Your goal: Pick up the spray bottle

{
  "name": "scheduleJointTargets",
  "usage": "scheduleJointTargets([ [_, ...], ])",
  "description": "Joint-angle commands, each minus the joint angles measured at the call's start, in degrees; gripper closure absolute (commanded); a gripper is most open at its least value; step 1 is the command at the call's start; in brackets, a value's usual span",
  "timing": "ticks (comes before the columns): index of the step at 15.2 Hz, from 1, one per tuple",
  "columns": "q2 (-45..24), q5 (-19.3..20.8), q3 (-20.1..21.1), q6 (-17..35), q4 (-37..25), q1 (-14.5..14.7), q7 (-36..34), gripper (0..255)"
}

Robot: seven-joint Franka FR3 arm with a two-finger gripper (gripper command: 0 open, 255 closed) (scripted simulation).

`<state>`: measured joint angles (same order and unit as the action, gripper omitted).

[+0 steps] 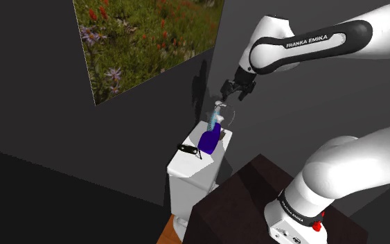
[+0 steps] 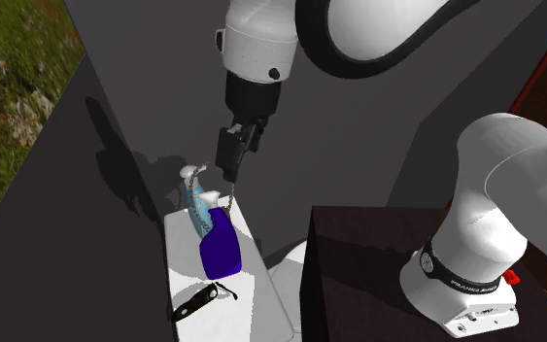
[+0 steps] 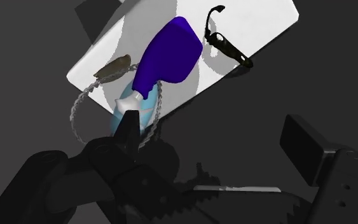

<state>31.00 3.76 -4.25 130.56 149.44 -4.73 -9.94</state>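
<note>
The spray bottle [image 1: 210, 138] has a deep blue body and a white spray head. It rests on the white toilet tank lid [image 1: 186, 161] with its head toward the dark wall. My gripper [image 1: 236, 93] hangs open a little above the head, apart from it. In the second exterior view the gripper [image 2: 230, 160] sits just right of the head of the bottle [image 2: 222, 248]. In the wrist view one finger of the gripper [image 3: 215, 143] overlaps the bottle's [image 3: 168, 57] head and the other stands far off; nothing is clasped.
A black folding tool lies on the lid near its front end, beside the bottle. A thin chain [image 3: 82, 105] curls by the spray head. The dark wall stands right behind the tank, with a flower picture [image 1: 145, 35] on it. The dark brown stand [image 1: 249, 201] is beside the toilet.
</note>
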Motion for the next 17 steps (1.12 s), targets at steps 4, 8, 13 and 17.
scheduleJointTargets([
  [4,-9.48,2.77,-0.09,12.78,1.08,-2.53,-2.79,0],
  [8,-18.21,6.01,0.04,22.48,0.49,-5.08,-6.06,0],
  [13,-29.99,13.37,0.0,33.01,-2.68,-8.65,-13.17,0],
  [17,-39.59,22.8,-2.83,39.56,-7.26,-9.27,-22.23,0],
])
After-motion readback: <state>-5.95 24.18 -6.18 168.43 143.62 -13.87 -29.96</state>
